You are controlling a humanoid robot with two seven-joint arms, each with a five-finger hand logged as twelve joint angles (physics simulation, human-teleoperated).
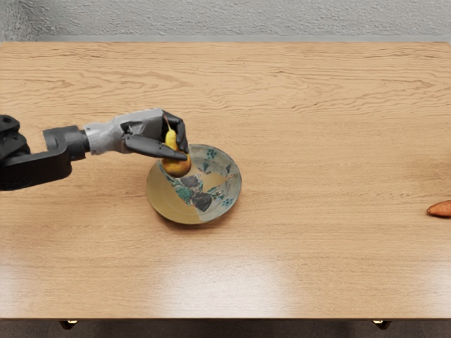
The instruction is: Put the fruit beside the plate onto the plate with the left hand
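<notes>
The dark fingers of the left hand are curled narrowly around the fruit, one long finger lying across its front and the others wrapped over the top and far side. How many fingers actually touch it is hard to make out, since they merge into one dark shape. The fruit is yellow at its narrow upper end and orange at its rounded lower end. Only a strip of the upper part shows between the fingers, while the lower bulge hangs free below them. It sits over the upper-left rim of the plate, and whether its underside touches the rim or is just above it cannot be told from this slanted view.

The plate is shallow, tan inside, with a blue-green and dark pattern on the half away from the hand. Its upper-left edge is hidden behind the fruit and fingers.

Left of the plate, the grey back of the hand runs into a grey wrist and then a black forearm, which is cut off by the picture's left edge.

The wooden table stretches around the plate on all sides. Far to the right of the plate, an orange object lies on the wood, cut off by the picture's right edge, too little showing to name it.
</notes>
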